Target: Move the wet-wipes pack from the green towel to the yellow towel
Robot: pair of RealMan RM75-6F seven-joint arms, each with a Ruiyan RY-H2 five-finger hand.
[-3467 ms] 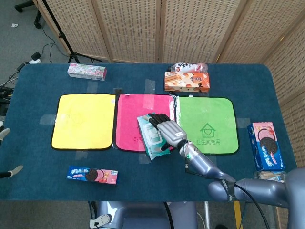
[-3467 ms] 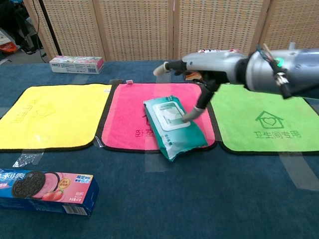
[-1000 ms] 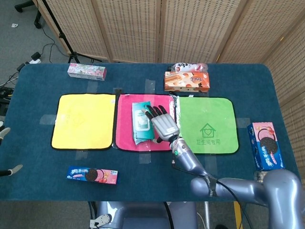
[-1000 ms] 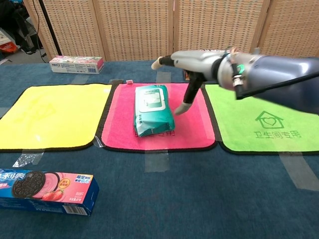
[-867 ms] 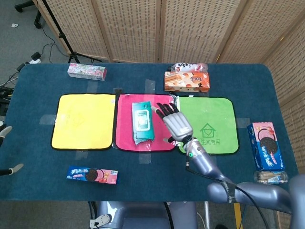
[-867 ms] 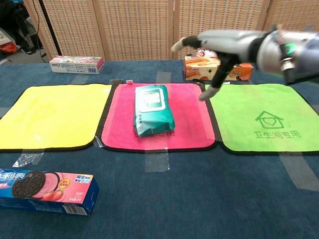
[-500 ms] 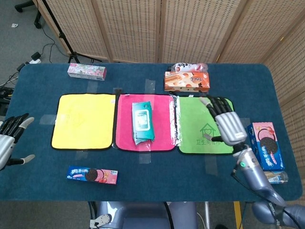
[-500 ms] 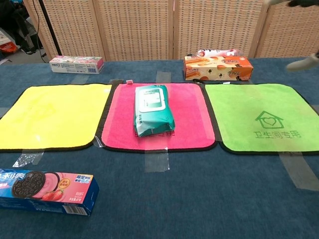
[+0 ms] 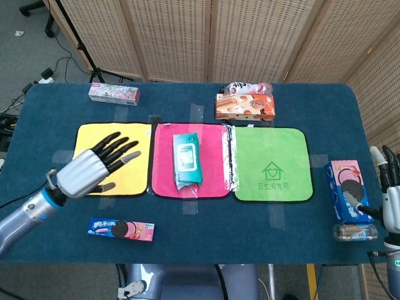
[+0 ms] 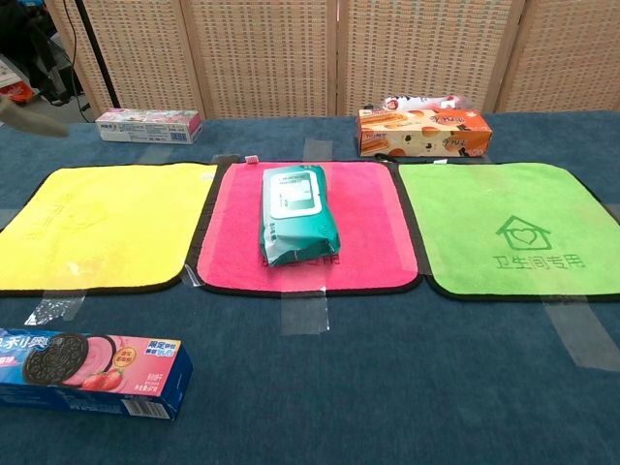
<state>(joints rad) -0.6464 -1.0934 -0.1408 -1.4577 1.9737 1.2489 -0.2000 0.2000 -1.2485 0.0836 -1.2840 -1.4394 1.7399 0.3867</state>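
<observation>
The teal wet-wipes pack [image 9: 187, 159] is seen lying on the pink towel [image 9: 212, 178], between the square yellow towel [image 9: 94, 140] and the green towel [image 9: 272, 164]. The left hand [image 9: 94, 165] is held over the yellow towel, fingers spread and empty; the right hand [image 9: 390, 194] is raised, unclenched, beside the blue biscuit box [image 9: 348, 190]. An orange snack box [image 9: 245, 106] is set behind the towels.

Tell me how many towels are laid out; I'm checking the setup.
3, in a row: yellow towel on the left, pink towel in the middle under the wet-wipes pack, green towel on the right.
</observation>
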